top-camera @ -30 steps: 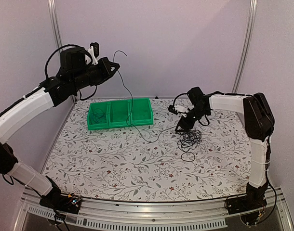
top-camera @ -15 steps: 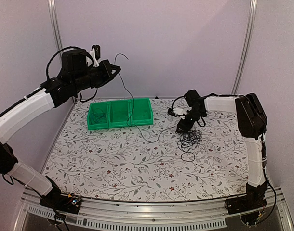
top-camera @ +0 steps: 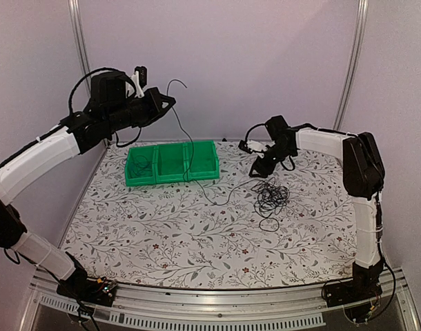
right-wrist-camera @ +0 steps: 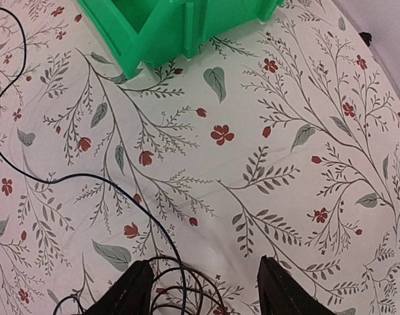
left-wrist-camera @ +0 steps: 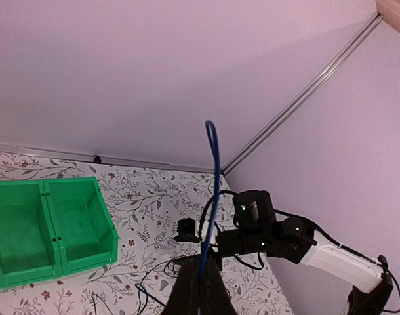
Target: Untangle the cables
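My left gripper point(top-camera: 170, 101) is raised high above the green bin, shut on the blue cable point(top-camera: 186, 138). The cable's free end sticks up past the fingers point(left-wrist-camera: 212, 151). The rest of the blue cable hangs down over the bin and trails across the table to the tangle of black cables point(top-camera: 272, 196). A small separate loop point(top-camera: 269, 224) lies just in front of the tangle. My right gripper point(top-camera: 257, 172) hovers just behind the tangle, open, nothing held. In the right wrist view the tangle's top loops point(right-wrist-camera: 187, 292) lie below the gap of the right gripper point(right-wrist-camera: 206, 294).
A green three-compartment bin point(top-camera: 172, 163) stands at the back left of the floral table; its left compartment holds a dark cord point(top-camera: 141, 164). The bin's corner point(right-wrist-camera: 180, 20) shows in the right wrist view. Purple walls close in the back and sides.
My right gripper has lifted and drawn back from the tangle, its jaws narrowing a little. My left gripper has shifted slightly down with the blue cable.
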You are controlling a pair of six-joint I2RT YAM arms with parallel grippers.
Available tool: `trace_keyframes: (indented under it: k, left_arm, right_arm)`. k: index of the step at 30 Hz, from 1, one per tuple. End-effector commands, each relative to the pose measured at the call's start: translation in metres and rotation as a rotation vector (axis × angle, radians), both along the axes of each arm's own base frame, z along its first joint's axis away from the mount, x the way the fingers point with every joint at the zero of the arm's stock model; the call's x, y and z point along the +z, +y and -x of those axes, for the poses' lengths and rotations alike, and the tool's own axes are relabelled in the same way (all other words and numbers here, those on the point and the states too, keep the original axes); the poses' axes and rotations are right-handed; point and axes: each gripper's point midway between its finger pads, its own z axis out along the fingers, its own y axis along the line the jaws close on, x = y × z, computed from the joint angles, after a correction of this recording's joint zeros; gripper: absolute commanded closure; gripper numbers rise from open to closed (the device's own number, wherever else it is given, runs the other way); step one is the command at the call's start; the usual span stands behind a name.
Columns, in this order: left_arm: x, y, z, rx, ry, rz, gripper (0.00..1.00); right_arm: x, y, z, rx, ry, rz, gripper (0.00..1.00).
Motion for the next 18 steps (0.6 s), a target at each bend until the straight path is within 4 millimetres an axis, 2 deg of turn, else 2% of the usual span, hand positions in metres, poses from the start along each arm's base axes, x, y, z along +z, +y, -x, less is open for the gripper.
trace_keyframes:
  k: [1,6,12,18]
  left_arm:
    - [-0.007,-0.006,0.001,-0.019,0.020,-0.008,1.00]
    - [-0.007,-0.003,0.001,-0.011,0.020,-0.014,1.00]
    - [-0.009,-0.004,0.000,-0.011,0.023,-0.012,1.00]
    - [-0.009,-0.004,0.000,-0.013,0.022,-0.012,1.00]
  right_arm:
    - [-0.004,-0.015,-0.016,-0.049,0.019,0.016,0.42]
    - [-0.023,-0.014,-0.002,0.006,0.099,0.012,0.44]
    - [-0.018,-0.004,0.015,0.069,0.155,-0.050,0.45]
    - [-0.029,-0.006,0.018,0.063,0.187,-0.037,0.53]
